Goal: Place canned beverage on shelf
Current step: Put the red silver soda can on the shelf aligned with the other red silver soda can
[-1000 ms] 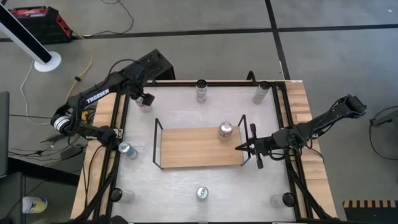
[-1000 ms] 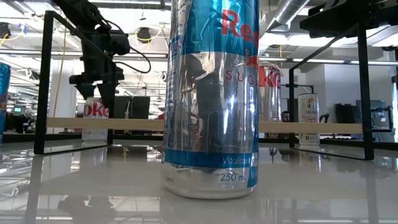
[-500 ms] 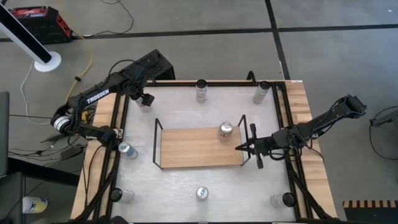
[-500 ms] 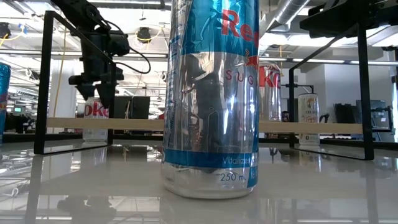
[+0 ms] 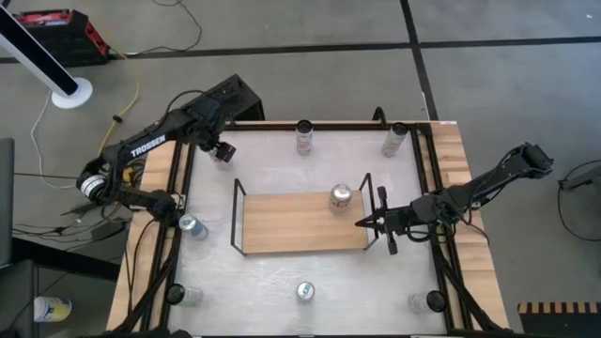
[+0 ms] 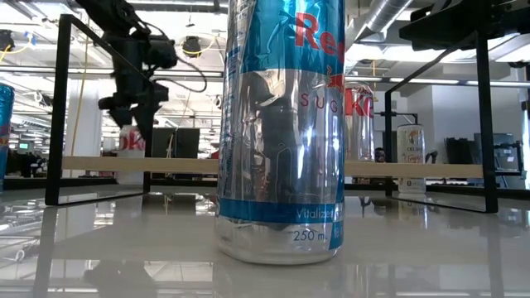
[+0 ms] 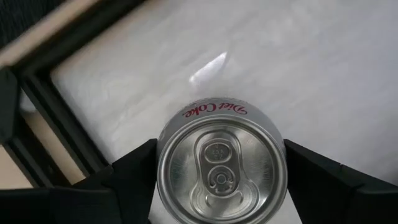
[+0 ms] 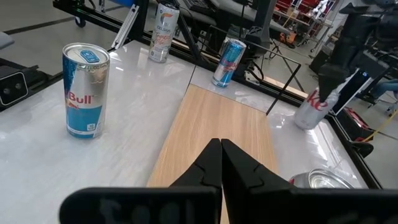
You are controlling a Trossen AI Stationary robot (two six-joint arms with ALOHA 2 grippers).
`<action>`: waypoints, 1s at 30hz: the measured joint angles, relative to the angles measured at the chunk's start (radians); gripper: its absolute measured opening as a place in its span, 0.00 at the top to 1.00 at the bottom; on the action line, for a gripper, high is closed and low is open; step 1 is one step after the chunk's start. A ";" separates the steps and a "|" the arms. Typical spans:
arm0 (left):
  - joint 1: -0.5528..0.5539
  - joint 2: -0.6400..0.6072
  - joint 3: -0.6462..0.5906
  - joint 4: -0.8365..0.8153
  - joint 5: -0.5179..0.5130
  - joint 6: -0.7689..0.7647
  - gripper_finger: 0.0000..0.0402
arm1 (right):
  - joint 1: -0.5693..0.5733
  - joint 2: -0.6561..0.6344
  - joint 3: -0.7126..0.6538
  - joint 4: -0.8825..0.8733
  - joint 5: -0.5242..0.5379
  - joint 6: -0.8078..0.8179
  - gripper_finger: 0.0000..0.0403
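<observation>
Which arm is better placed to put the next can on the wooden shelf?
Left: its end effector is shut on the silver Diet Coke can; the right end effector is shut and empty beside the shelf.

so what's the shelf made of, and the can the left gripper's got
The shelf looks like a pale wooden board, matte with faint grain, with thin black wire or metal rod ends. The Diet Coke can, clamped in the left gripper, looks like bare aluminium: a shiny silver top with pull tab and printed side. The right gripper waits shut at the shelf's end.
</observation>
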 joint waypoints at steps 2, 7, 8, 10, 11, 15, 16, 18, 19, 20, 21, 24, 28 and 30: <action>-0.018 -0.004 0.029 0.000 0.005 -0.005 0.31 | 0.000 0.000 0.000 0.000 0.000 0.000 0.94; -0.092 -0.004 0.125 -0.049 -0.002 -0.038 0.31 | 0.000 0.000 0.000 0.000 0.000 0.000 0.94; -0.110 -0.004 0.149 -0.054 -0.009 -0.050 0.31 | 0.000 0.000 0.000 0.000 0.000 -0.001 0.94; -0.150 -0.004 0.206 -0.061 -0.028 -0.072 0.31 | 0.000 0.000 0.000 0.000 0.001 -0.001 0.94; -0.169 -0.004 0.237 -0.066 -0.029 -0.080 0.31 | 0.000 0.000 0.000 0.000 0.001 -0.001 0.94; -0.268 -0.004 0.359 -0.067 -0.035 -0.129 0.31 | 0.000 0.000 0.000 0.000 0.001 -0.005 0.94; -0.299 -0.004 0.385 -0.067 -0.034 -0.141 0.31 | 0.000 0.000 0.000 0.000 0.001 -0.005 0.94; -0.368 -0.003 0.425 -0.066 -0.031 -0.179 0.31 | 0.000 0.000 0.000 0.000 0.001 -0.006 0.94; -0.407 0.000 0.440 -0.067 -0.031 -0.201 0.31 | 0.000 0.000 0.000 0.000 0.001 -0.007 0.94; -0.445 0.001 0.449 -0.065 -0.028 -0.219 0.31 | 0.000 0.000 0.000 0.000 0.001 -0.008 0.94; -0.485 0.002 0.453 -0.059 -0.028 -0.230 0.31 | 0.000 0.000 0.000 0.000 0.001 -0.008 0.94; -0.620 0.006 0.454 -0.005 -0.031 -0.280 0.31 | 0.000 0.000 0.000 0.001 0.001 -0.008 0.94; -0.799 0.031 0.454 0.107 -0.034 -0.338 0.31 | 0.000 0.000 0.000 0.005 0.001 -0.008 0.94; -0.884 0.061 0.454 0.173 -0.042 -0.356 0.31 | 0.000 0.000 0.000 0.005 0.001 -0.009 0.94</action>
